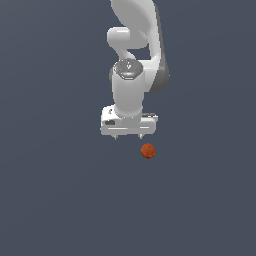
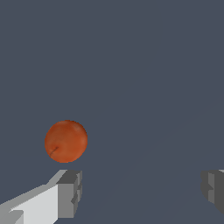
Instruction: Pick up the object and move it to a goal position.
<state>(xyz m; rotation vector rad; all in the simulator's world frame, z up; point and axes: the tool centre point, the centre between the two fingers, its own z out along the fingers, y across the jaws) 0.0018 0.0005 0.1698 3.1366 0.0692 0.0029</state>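
Observation:
The small orange-red ball [image 1: 148, 150] lies on the dark grey floor, just below and toward the exterior view's right of my white gripper [image 1: 129, 137]. In the wrist view the ball [image 2: 66, 141] sits just beyond one grey fingertip [image 2: 70, 192], outside the gap between the fingers. My gripper [image 2: 142, 190] is open wide and empty. The other fingertip [image 2: 213, 189] shows at the frame's edge. The gripper hangs above the floor, apart from the ball.
The white arm [image 1: 135, 45] rises behind the gripper toward the top of the exterior view. A plain dark grey floor [image 1: 60, 190] spreads all around. No other object shows.

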